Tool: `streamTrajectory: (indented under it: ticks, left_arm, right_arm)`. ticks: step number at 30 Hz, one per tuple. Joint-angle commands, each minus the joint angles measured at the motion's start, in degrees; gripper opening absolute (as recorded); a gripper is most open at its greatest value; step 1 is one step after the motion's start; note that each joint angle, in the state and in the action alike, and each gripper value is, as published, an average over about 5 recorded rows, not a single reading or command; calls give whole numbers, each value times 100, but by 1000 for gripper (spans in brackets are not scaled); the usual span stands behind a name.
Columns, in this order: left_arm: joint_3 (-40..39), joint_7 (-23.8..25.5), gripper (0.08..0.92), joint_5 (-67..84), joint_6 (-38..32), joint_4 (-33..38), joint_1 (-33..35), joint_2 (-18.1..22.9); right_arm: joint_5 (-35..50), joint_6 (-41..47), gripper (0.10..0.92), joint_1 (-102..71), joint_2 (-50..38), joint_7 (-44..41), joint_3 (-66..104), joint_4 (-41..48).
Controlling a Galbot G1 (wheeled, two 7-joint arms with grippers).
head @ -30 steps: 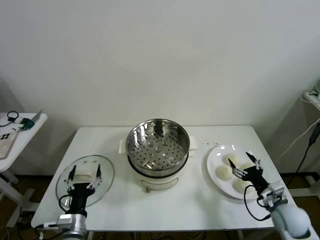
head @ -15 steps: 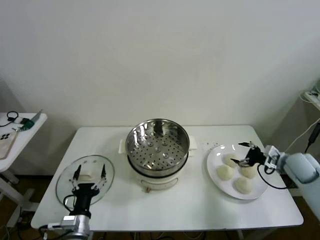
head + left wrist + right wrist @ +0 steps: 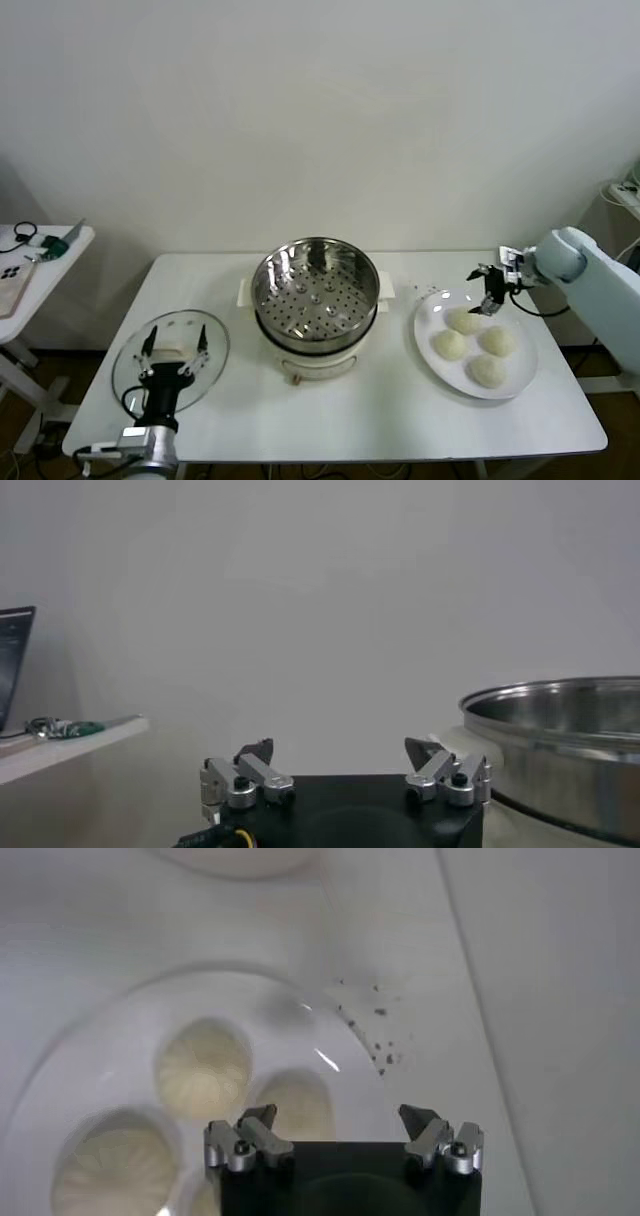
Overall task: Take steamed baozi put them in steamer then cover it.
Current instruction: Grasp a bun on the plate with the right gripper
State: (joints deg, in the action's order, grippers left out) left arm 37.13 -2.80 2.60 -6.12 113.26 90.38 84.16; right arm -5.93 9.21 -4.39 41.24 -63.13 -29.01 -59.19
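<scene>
So the steamer (image 3: 316, 298) is sitting mid-desk (image 3: 330, 415) with its lid off and basket empty, and all four steamed baozi (image 3: 467, 321) are lying on the white plate (image 3: 430, 345) just to the steamer's right. The right pincer (image 3: 489, 291) is hanging above the plate's far edge, on the steamer's right, jaws spread wide and gripping nothing. The left pincer (image 3: 173, 352) is hovering over the glass lid (image 3: 215, 350) lying flat to the steamer's left, also wide and empty.
</scene>
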Motion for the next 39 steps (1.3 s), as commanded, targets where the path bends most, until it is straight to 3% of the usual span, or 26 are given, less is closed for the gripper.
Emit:
streamTrajectory:
  ticks: [1,13,39]
  left_arm:
    - [11,-51,823,84,54,32,-5,-38]
    - [43,-70,823,117,80,25,-15,-63]
    - [116,-50,823,141,9,-75,61,-93]
  right_arm:
    - [-187,-122,823,1229,609,-614,-1728,1140]
    - [-3,-140,823,1034,643,-649,-1992,1144]
    - [-624,-548,823,588,1374,-257,-1253,2073]
